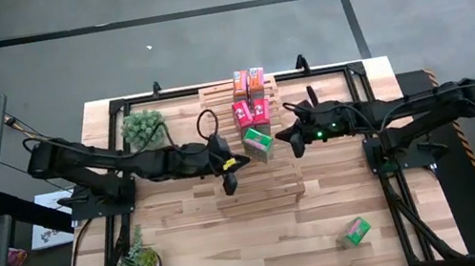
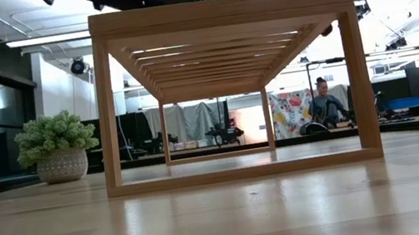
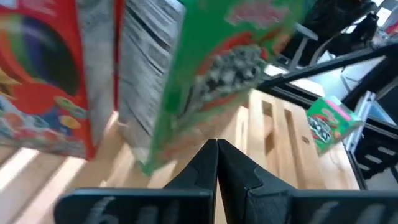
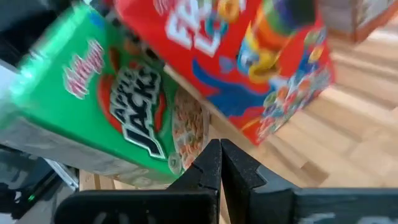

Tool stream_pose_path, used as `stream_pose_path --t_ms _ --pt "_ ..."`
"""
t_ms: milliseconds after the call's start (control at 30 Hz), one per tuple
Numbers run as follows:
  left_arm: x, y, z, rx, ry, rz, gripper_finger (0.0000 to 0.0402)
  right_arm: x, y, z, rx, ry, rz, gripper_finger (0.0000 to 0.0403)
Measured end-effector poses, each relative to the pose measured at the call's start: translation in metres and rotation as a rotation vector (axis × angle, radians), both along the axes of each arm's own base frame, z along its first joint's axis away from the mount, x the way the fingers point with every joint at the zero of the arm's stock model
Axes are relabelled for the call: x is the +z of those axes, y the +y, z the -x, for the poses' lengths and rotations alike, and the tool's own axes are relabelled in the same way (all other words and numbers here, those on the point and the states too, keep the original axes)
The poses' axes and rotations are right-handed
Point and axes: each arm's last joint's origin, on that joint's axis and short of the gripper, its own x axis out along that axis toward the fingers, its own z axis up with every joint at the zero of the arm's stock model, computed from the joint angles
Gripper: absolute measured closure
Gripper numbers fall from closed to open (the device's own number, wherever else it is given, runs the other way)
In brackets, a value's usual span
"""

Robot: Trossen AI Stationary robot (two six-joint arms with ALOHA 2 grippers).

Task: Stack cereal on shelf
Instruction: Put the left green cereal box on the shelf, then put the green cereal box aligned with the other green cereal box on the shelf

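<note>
Room: open hall with grey floor, ceiling strip lights, desks; a person (image 2: 326,99) sits far behind the shelf.

Tabletop (image 1: 197,236): light wood planks in a black frame.

Shelf (image 1: 261,187): light-wood slatted rack at the tabletop's centre; the low view shows it as an open frame on legs.

Cereal on the shelf: two orange boxes (image 1: 248,81) at its far edge, two red boxes (image 1: 251,112) just nearer, then a green box (image 1: 259,144) reading "Kellogg's Apple Jacks" in the right wrist view. The red box beside it carries coloured loops; its name is only partly readable.

Cereal off the shelf: second green box (image 1: 357,230) on the tabletop, well apart from the shelf toward the near right corner.

Potted plants: one (image 1: 142,128) left of the shelf, one (image 1: 139,264) near the left front corner.

Left end effector (image 1: 228,171): over the shelf, just left of the green box, fingers clenched together, grasping nothing.

Right end effector (image 1: 294,136): just right of the green box, fingers likewise closed, empty.
</note>
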Motion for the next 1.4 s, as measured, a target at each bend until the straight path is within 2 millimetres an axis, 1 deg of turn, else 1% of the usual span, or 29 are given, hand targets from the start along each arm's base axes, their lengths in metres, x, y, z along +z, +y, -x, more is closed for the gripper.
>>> stream_pose_path --t_ms 200,300,467,567,733,833,933,1100,1200,1267,1400 --pt "-0.001 0.010 -0.001 0.025 0.003 -0.017 0.0401 -0.010 0.010 -0.016 0.036 -0.012 -0.027 0.0403" --pt "0.001 0.015 -0.001 0.040 -0.002 -0.021 0.0401 -0.013 0.014 -0.020 0.041 -0.019 -0.043 0.0403" --pt "0.001 0.024 -0.001 0.041 0.002 -0.024 0.0401 -0.013 0.019 -0.021 0.041 -0.023 -0.063 0.0403" --pt "0.001 0.028 -0.001 0.046 0.007 -0.034 0.0401 -0.011 0.021 -0.022 0.039 -0.053 -0.083 0.0403" --pt "0.000 0.030 -0.001 0.037 0.020 -0.060 0.0401 -0.008 0.025 -0.023 0.057 -0.068 -0.083 0.0403" --pt "0.004 0.030 0.002 0.026 0.016 -0.080 0.0401 -0.001 0.027 -0.025 0.090 -0.084 -0.069 0.0403" --pt "0.011 0.030 0.012 0.019 0.035 -0.101 0.0401 0.009 0.028 -0.023 0.122 -0.028 -0.025 0.0403" --pt "0.035 0.032 0.043 0.043 0.058 -0.128 0.0401 0.038 0.027 -0.009 0.171 0.153 0.069 0.0403" --pt "0.051 0.032 0.061 0.055 0.029 -0.161 0.0401 0.056 0.026 0.001 0.203 0.252 0.098 0.0403" --pt "0.062 0.030 0.070 0.057 -0.015 -0.162 0.0401 0.067 0.027 0.005 0.239 0.272 0.102 0.0403" --pt "0.075 0.026 0.081 0.049 -0.084 -0.159 0.0401 0.079 0.029 0.010 0.344 0.291 0.094 0.0402"
